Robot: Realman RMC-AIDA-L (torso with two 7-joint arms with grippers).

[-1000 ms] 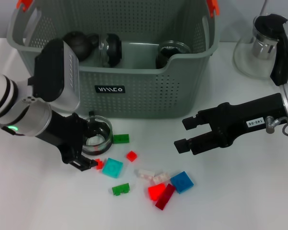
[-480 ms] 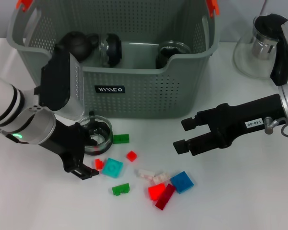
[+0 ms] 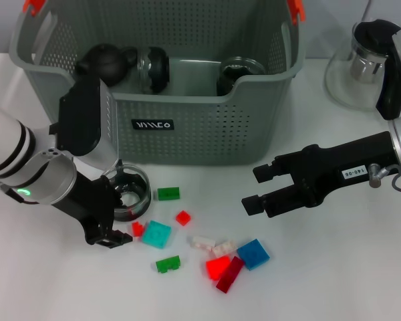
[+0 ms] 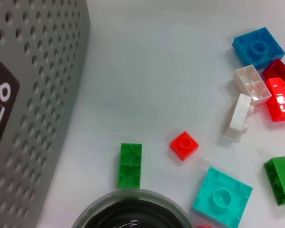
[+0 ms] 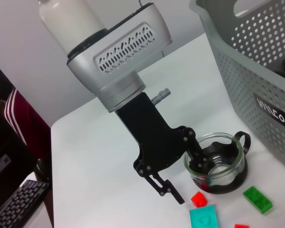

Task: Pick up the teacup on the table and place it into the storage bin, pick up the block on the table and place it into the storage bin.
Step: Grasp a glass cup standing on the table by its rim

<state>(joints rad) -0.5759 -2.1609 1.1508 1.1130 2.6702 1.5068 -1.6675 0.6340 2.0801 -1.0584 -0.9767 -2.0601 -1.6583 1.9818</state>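
Note:
The teacup, a clear glass cup with a dark base, stands on the table just in front of the storage bin. My left gripper is open and straddles the cup's near wall, with one finger inside the cup and the other outside and clear of the glass. The right wrist view shows this gripper and the cup. Several blocks lie to the cup's right, among them a teal block and a green block. My right gripper is open and empty, right of the blocks.
The bin holds a black teapot and two dark-lidded glass items. A glass teapot stands at the far right. More blocks lie nearby: blue, red, white. The left wrist view shows the cup's rim beside the bin wall.
My left gripper shifted a little to the left and the teacup slid left with it. The right arm has not moved.

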